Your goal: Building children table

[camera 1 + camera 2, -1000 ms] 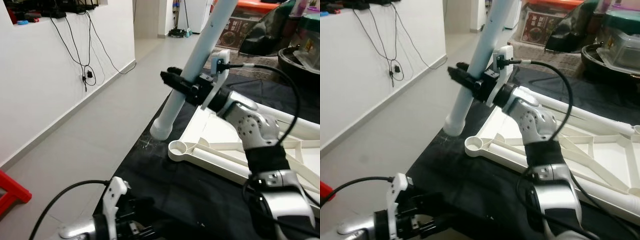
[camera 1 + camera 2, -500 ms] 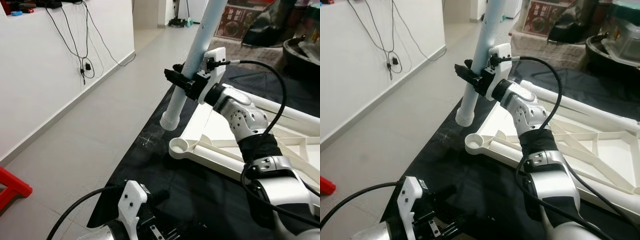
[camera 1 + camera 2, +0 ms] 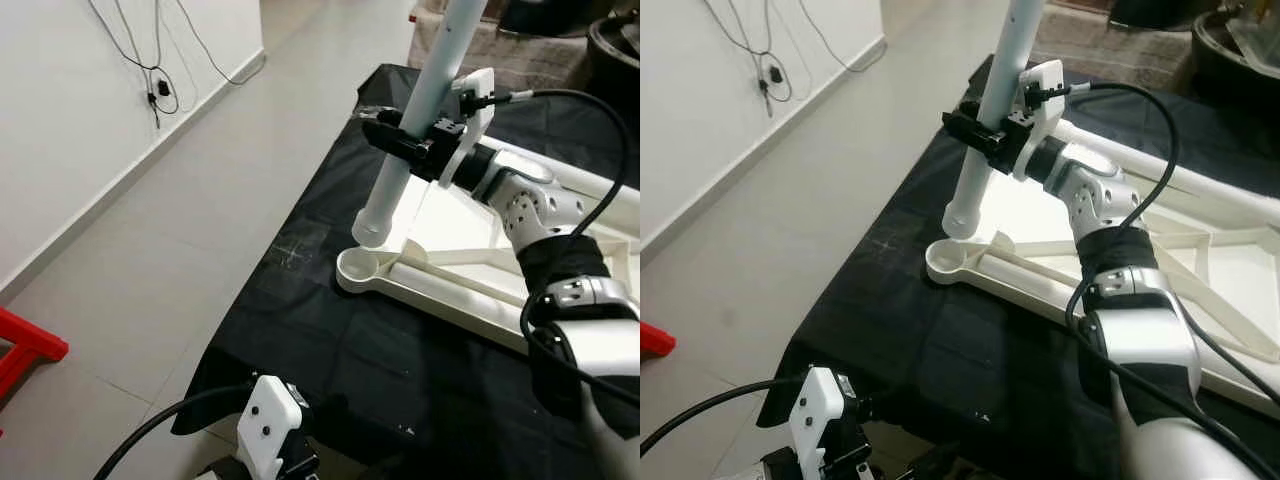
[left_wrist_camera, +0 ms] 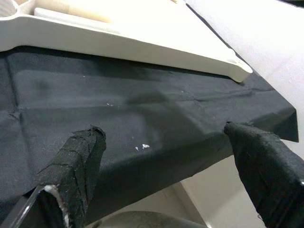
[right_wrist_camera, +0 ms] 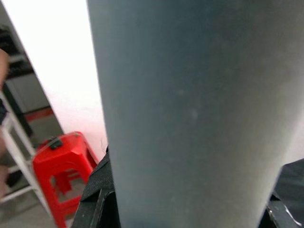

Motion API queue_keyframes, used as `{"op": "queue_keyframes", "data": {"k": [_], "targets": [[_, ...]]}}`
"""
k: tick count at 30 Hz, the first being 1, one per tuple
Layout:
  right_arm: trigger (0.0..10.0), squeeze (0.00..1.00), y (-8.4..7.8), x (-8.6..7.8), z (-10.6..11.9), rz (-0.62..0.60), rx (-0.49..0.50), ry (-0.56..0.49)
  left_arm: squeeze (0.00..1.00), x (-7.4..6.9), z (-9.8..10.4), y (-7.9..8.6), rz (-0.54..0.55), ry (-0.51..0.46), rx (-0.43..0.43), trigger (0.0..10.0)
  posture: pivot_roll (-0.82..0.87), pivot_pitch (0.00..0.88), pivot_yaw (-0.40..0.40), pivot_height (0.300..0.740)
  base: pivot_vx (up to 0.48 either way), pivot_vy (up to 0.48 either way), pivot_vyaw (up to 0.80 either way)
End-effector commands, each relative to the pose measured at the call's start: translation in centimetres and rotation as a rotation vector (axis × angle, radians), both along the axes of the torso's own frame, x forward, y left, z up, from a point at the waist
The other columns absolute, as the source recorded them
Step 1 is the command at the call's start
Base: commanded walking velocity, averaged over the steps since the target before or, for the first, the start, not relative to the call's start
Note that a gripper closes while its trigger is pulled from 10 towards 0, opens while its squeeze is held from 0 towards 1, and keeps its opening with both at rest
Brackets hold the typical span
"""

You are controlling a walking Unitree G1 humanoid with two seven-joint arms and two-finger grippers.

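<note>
My right gripper (image 3: 392, 138) is shut on a long white tube leg (image 3: 400, 170), held nearly upright with a slight lean. The leg's lower end (image 3: 372, 230) hangs just above the round corner socket (image 3: 358, 268) of the white table top (image 3: 470, 300), which lies upside down on a black cloth (image 3: 330, 340). In the right wrist view the leg (image 5: 190, 114) stands right in front of the camera. My left gripper (image 4: 164, 135) is open and low over the near edge of the cloth, holding nothing.
A second white tube (image 3: 1200, 190) lies along the far side of the table top. A white wall with hanging cables (image 3: 155, 95) runs along the left, with tiled floor (image 3: 180, 230) between it and the cloth. A red stool (image 3: 25, 350) stands at the far left.
The right gripper has brought the leg more upright. Its lower end has moved from left of the corner socket to just above it. The camera has tilted down.
</note>
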State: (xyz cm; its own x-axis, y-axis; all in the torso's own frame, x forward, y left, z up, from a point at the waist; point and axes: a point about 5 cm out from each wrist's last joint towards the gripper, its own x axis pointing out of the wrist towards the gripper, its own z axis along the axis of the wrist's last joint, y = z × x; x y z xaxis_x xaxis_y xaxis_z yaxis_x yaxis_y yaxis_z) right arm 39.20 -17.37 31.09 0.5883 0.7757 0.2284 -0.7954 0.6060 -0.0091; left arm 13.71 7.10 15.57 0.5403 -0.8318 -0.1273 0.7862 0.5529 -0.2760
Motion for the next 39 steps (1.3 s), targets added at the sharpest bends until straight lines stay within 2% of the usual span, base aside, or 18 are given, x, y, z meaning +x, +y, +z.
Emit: {"op": "queue_keyframes", "data": {"k": [1,7,13,17,31,39], "targets": [[0.0,0.00,-0.2,0.0,-0.4,0.034,0.004,0.024,0.00,-0.4,-0.2,-0.2,-0.002,0.017,0.016,10.0,0.13,0.257,-0.047,0.740,0.000,0.000,0.00],[0.0,0.00,-0.2,-0.2,-0.6,0.123,0.015,0.035,0.00,-0.4,-0.3,-0.1,0.018,0.018,0.031,10.0,0.12,0.246,-0.045,0.740,0.000,0.000,0.00],[0.0,0.00,-0.1,-0.3,-0.7,0.157,0.019,0.042,0.00,-0.3,-0.3,-0.1,0.021,0.018,0.036,10.0,0.12,0.246,-0.044,0.740,0.000,0.000,0.00],[0.0,0.00,0.3,-0.7,-1.2,0.254,0.020,0.072,0.00,-0.1,-0.4,0.0,0.025,0.016,0.043,10.0,0.13,0.242,-0.039,0.740,0.000,0.000,0.00],[0.0,0.00,1.3,-1.0,-3.0,0.315,-0.042,0.107,0.00,-0.2,-0.4,0.0,0.016,0.017,0.051,10.0,0.13,0.248,-0.034,0.740,0.000,0.000,0.00],[0.0,0.00,1.7,-1.1,-3.2,0.350,-0.040,0.118,0.00,-0.3,-0.4,0.0,0.014,0.016,0.051,10.0,0.13,0.250,-0.037,0.740,0.000,0.000,0.00]]}}
